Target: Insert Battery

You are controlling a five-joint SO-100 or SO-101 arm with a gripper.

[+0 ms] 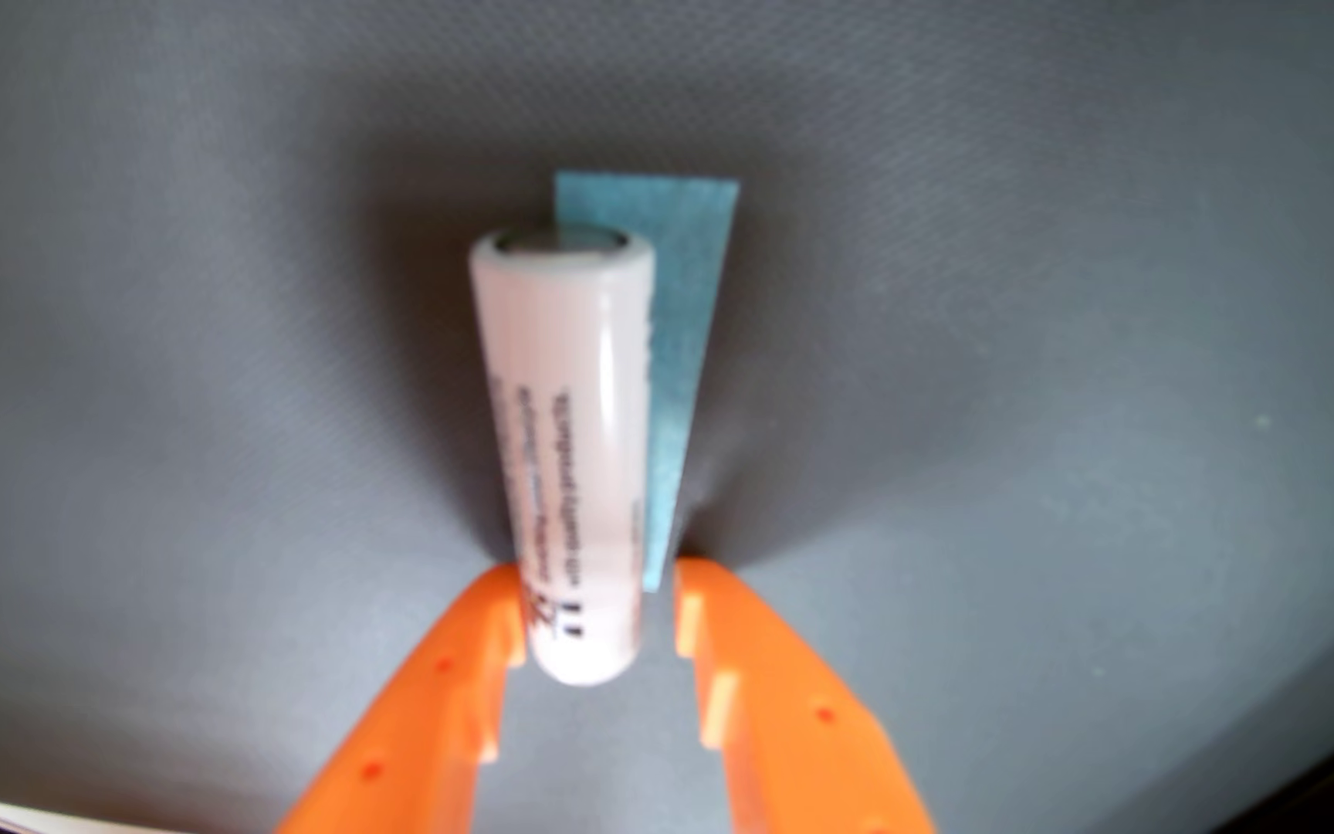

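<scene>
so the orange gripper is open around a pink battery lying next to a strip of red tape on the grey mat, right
Not quite: the tape is blue, not red. The wrist view shows the orange gripper open around the near end of the pink battery, with a strip of blue tape beside it on the grey mat.

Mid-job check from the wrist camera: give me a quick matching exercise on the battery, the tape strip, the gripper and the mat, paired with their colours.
Things:
1. battery
2. tape strip
3. gripper
4. mat

Colours:
A. orange
B. dark grey
C. pale pink-white with black print
D. blue-green

Pairs: 1-C, 2-D, 3-A, 4-B
</scene>
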